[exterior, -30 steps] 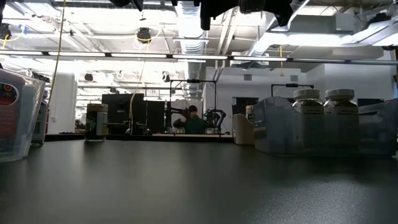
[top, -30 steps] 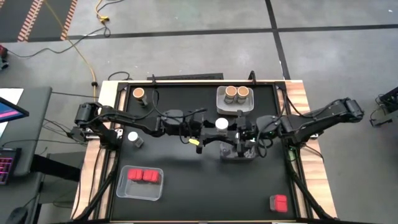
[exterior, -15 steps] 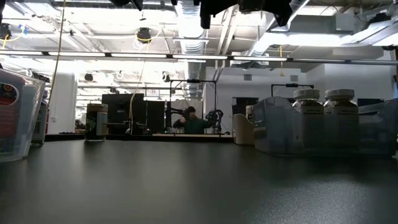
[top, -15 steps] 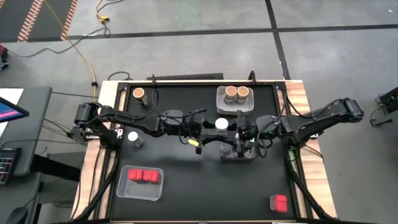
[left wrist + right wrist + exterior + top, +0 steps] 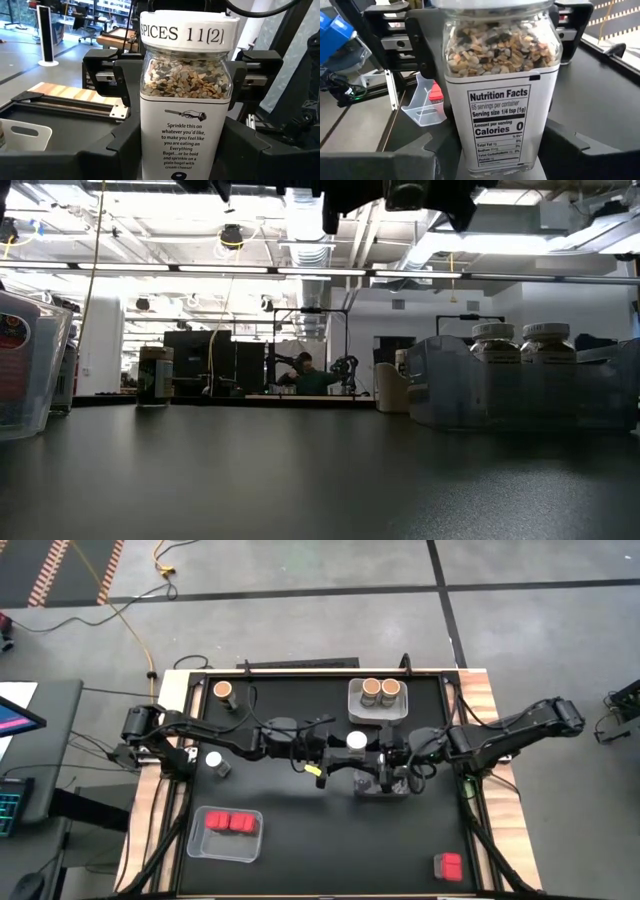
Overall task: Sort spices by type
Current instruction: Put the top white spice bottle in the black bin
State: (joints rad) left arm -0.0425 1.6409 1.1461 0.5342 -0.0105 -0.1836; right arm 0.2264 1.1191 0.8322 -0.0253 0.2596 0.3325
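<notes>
Since a second ago, hardly a thing has moved: the right gripper (image 5: 372, 753) has opened a tiny bit, and the jar has stayed in the same spot.

From above, the left gripper (image 5: 348, 746) and the right gripper meet nose to nose over the middle of the black table (image 5: 300, 805). Between them, up in the air, is the square clear glass spice jar with a white lid (image 5: 356, 739). A second white-lidded jar (image 5: 214, 760) sits near the left edge. Two brown cork-topped jars (image 5: 380, 688) stand in a clear plastic tray (image 5: 352, 708) at the back, and one more cork-topped jar (image 5: 223, 690) stands alone at the back left. Two red boxes (image 5: 230, 823) lie in another clear tray (image 5: 198, 842) at the front left. One red box (image 5: 448, 865) lies alone at the front right.

From table height, the two cork-topped jars show inside their tray on the right. Dark arm parts hang at the top. A person (image 5: 305, 375) is far off in the room.

The left wrist view shows the left gripper closed on the jar low down. Its lid reads "SPICES 11(2)", and it is full of seeds.

The right wrist view shows the jar's other side, with the words "Nutrition Facts". I cannot tell if the right gripper is gripping the jar or not.
</notes>
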